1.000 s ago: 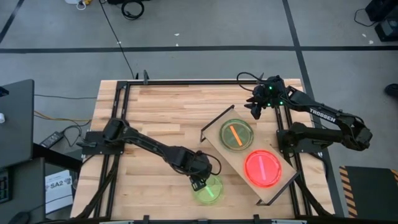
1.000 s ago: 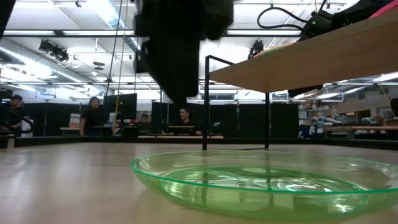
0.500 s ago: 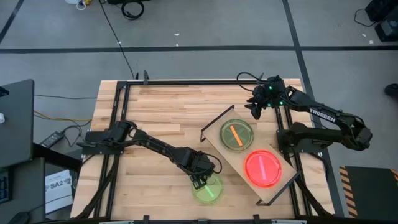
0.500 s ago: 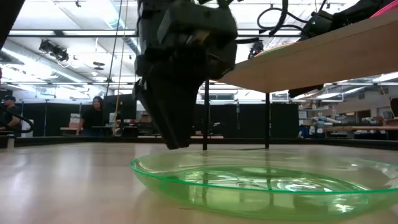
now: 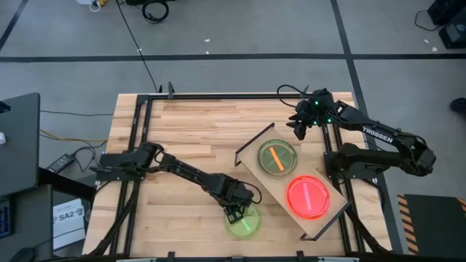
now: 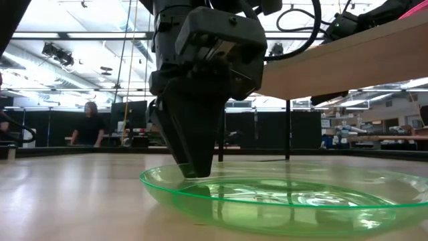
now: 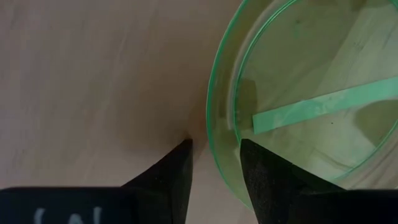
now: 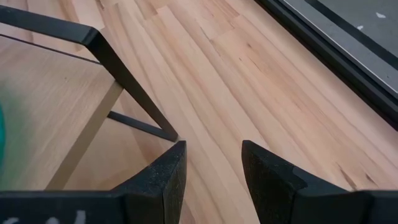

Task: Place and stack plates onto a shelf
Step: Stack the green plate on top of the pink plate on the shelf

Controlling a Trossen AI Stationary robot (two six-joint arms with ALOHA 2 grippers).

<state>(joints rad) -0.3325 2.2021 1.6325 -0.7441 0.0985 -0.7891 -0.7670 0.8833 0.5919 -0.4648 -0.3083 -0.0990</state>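
Descending since a second ago, the left gripper (image 6: pixel 194 171) is now straddling the green plate's (image 5: pixel 242 220) near rim, fingers parted, one inside, one outside, as only the left wrist view reveals. The right gripper (image 5: pixel 299 129) is hovering unclenched beside the shelf (image 5: pixel 329 218).

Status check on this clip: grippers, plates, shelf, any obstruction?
Left gripper open, straddling green plate rim on table. Right gripper open, waiting by shelf end. Shelf holds pink plate, green-orange stack. Nothing in the way.
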